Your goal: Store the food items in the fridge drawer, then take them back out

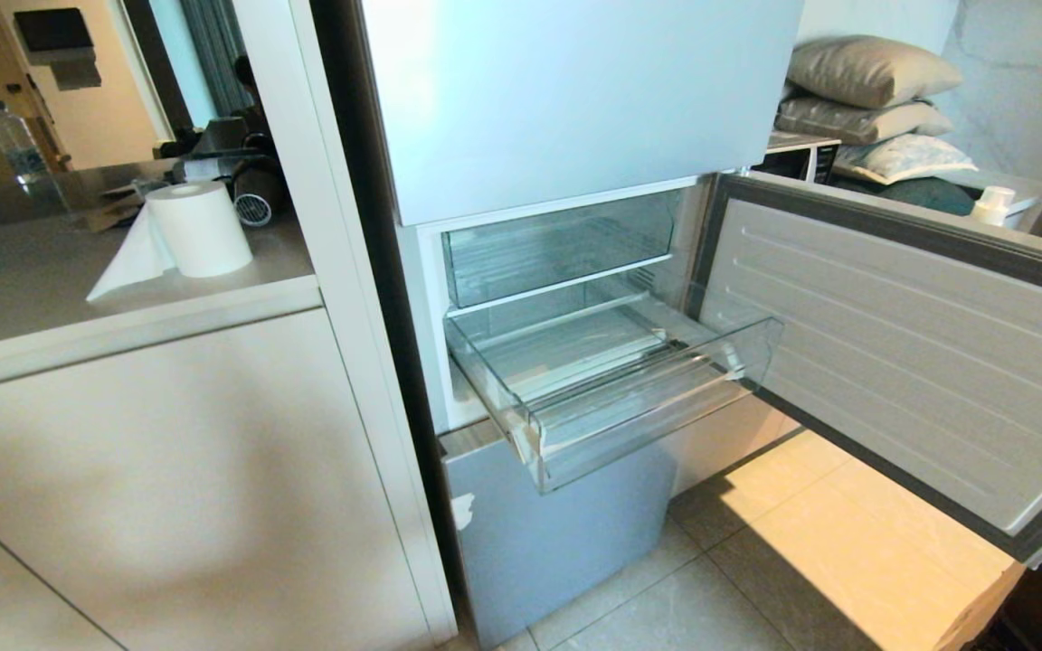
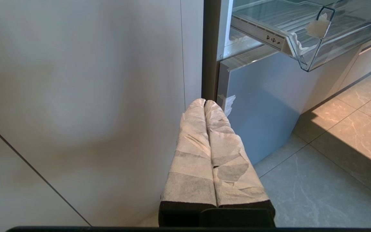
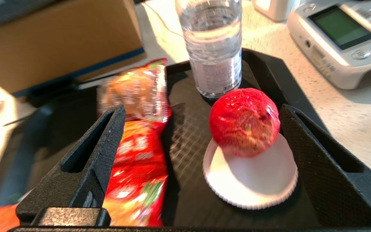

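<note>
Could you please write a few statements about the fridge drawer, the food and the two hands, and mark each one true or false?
1. The fridge drawer is pulled out and holds no food. True.
2. The right hand is clamped on the red food item. False: its fingers stand wide apart on either side, and the item sits on an upturned white cup.
3. The left hand is shut and holds nothing. True.
4. The water bottle lies on its side in the black tray. False: it stands upright.
5. A red snack packet lies in the tray beside the cup. True.
</note>
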